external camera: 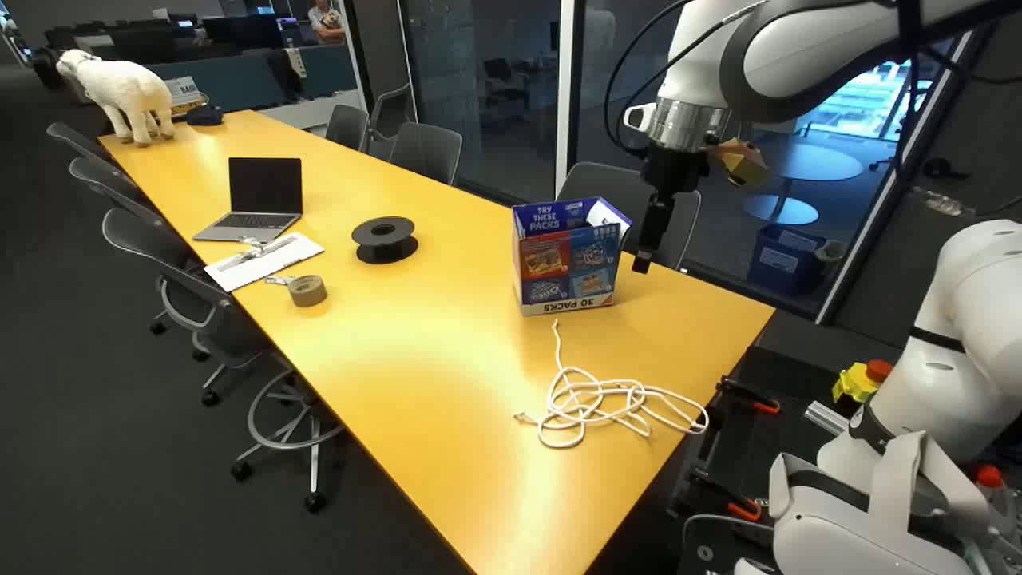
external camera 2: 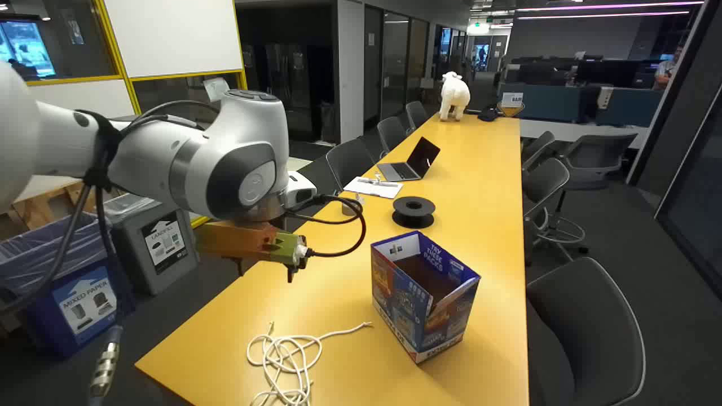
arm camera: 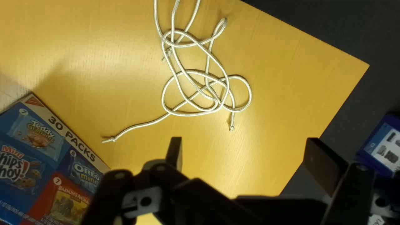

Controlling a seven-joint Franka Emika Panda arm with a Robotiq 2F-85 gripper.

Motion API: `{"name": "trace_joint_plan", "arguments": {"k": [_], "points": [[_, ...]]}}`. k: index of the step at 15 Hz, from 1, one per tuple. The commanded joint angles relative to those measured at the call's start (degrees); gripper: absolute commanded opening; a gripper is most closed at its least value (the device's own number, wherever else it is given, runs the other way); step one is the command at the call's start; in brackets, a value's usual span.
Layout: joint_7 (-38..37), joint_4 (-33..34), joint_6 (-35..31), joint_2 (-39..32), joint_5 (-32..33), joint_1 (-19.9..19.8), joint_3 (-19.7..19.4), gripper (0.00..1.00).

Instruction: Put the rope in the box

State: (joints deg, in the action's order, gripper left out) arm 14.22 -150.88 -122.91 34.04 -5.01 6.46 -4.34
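Observation:
The rope is a loose tangle of thin white cord lying on the table, seen in both exterior views (external camera: 592, 409) (external camera 2: 285, 369) and in the wrist view (arm camera: 204, 75). One knotted end points toward the box. The box stands upright with its top open, blue with red and white printing, in both exterior views (external camera: 568, 271) (external camera 2: 414, 293); its printed side fills the lower left of the wrist view (arm camera: 47, 156). My gripper (arm camera: 244, 147) is open and empty above the table, beside the box and apart from the rope. It shows in both exterior views (external camera: 643, 259) (external camera 2: 265, 273).
A black spool (external camera: 385, 239) stands farther along the yellow table (external camera: 447, 383). A tape roll (external camera: 307, 291), a white clipboard (external camera: 267, 259) and a grey laptop (external camera: 263, 200) lie beyond it. The rope lies near the table's end edge. Chairs (external camera 2: 586, 332) line the table.

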Motion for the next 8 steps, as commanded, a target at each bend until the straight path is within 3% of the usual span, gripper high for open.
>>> {"name": "trace_joint_plan", "arguments": {"k": [1,6,8], "points": [[0.20,0.16,0.17,0.01,-0.27,-0.44,0.42,1.00],[0.20,0.19,0.17,0.07,-0.27,-0.44,0.42,1.00],[-0.84,-2.12,-2.65,0.05,-0.16,-0.21,1.55,1.00]]}}
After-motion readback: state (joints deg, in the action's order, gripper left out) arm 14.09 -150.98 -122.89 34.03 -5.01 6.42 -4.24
